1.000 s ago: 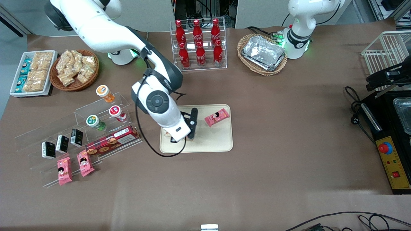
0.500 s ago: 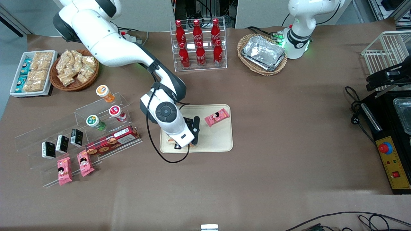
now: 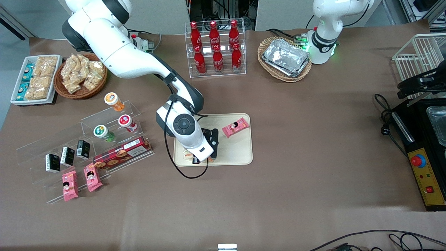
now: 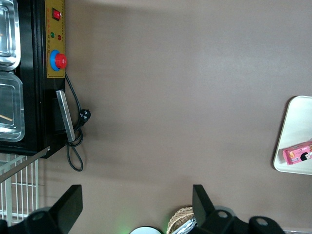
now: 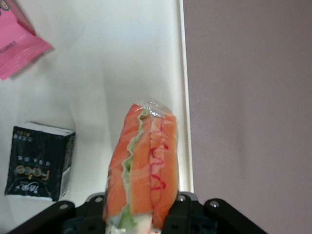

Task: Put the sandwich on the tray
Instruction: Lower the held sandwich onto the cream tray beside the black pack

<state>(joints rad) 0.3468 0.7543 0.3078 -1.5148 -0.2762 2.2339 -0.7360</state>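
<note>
The sandwich (image 5: 144, 168), a clear-wrapped wedge with orange, red and green layers, is held in my right gripper (image 5: 141, 214), which is shut on it. In the front view the gripper (image 3: 202, 157) is low over the cream-beige tray (image 3: 237, 150), at the tray's edge nearest the front camera, on the side toward the working arm's end. Only bits of the sandwich (image 3: 188, 155) peek out from under the wrist there. The right wrist view shows the tray (image 5: 122, 58) under the sandwich, with its rim close beside it. I cannot tell whether the sandwich touches the tray.
A pink snack packet (image 3: 236, 127) and a small black carton (image 5: 39, 163) lie on the tray. A clear stepped rack (image 3: 83, 146) with cups, cartons and packets stands toward the working arm's end. A cola bottle rack (image 3: 216, 48) and a wicker basket of foil trays (image 3: 285, 58) stand farther from the camera.
My right gripper has moved with the sandwich toward the front camera, along the tray to its near edge. The pink packet has not moved.
</note>
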